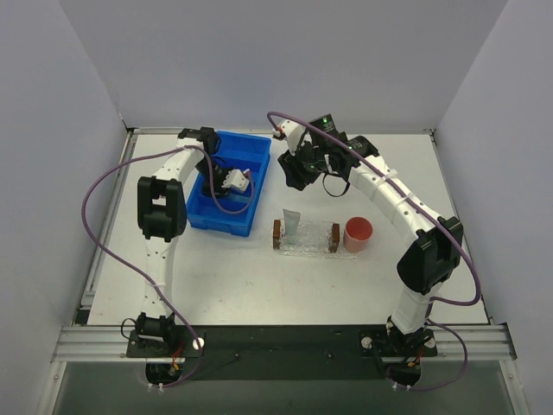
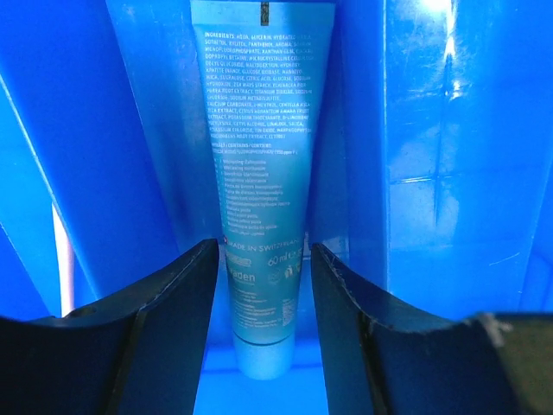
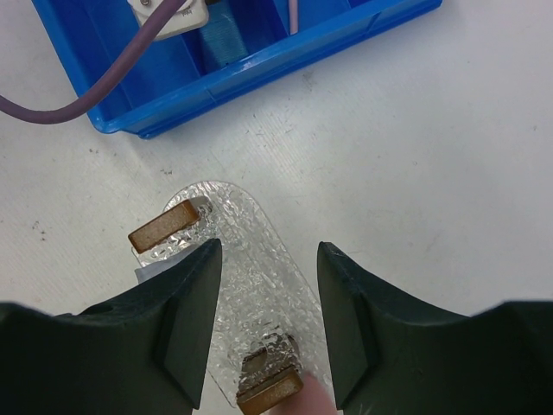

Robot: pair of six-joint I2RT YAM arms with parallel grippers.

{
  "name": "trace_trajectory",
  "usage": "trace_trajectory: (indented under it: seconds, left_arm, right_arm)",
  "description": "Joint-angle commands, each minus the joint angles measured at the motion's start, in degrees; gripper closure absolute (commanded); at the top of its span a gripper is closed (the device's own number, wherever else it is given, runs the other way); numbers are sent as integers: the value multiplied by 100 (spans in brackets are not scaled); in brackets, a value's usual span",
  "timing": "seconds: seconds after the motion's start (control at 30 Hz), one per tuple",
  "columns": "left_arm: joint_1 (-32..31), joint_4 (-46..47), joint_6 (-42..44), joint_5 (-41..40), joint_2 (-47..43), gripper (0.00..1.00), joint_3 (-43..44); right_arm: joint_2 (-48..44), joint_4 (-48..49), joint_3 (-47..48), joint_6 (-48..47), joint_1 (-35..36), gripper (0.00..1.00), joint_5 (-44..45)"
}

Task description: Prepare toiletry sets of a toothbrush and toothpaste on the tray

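A bright blue toothpaste tube (image 2: pixel 262 173) lies in a compartment of the blue bin, cap toward the wrist. My left gripper (image 2: pixel 263 259) is open and straddles its cap end, with a gap on each side. The clear glittery tray (image 1: pixel 313 238) lies mid-table with a brown block (image 3: pixel 164 226) at each short end. A pale grey-blue toothpaste tube (image 1: pixel 291 226) rests on its left part. My right gripper (image 3: pixel 269 285) hovers open over the tray (image 3: pixel 259 277), holding nothing. A thin lilac stick (image 3: pixel 293 15) shows in the bin; I cannot tell whether it is the toothbrush or cable.
The blue compartmented bin (image 1: pixel 251 155) stands left of the tray, with my left arm's purple cable (image 3: pixel 78 102) hanging over its wall (image 3: pixel 259 65). A round pink cup (image 1: pixel 358 233) stands right against the tray's right end.
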Motion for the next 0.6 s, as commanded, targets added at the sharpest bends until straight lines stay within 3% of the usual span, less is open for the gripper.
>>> trace_trajectory:
  seconds: [0.0,0.13,0.4,0.57]
  left_arm:
    - [-22,-896,49,-131,-55,42,-241]
    - [-31,-782,-30,-96,-90,46,-267]
    - [-31,-527,-285,71,-327,68,-425]
    - [13,-246,-478,220,-591,75,-540]
  right_arm:
    - [-6,60,-47,20,44,57,-37]
    - [-15,60,-65,11,71,57,-10]
    - [-42,51,-108,-15,106,57,7]
    - [-77,51,-65,-33,114,57,60]
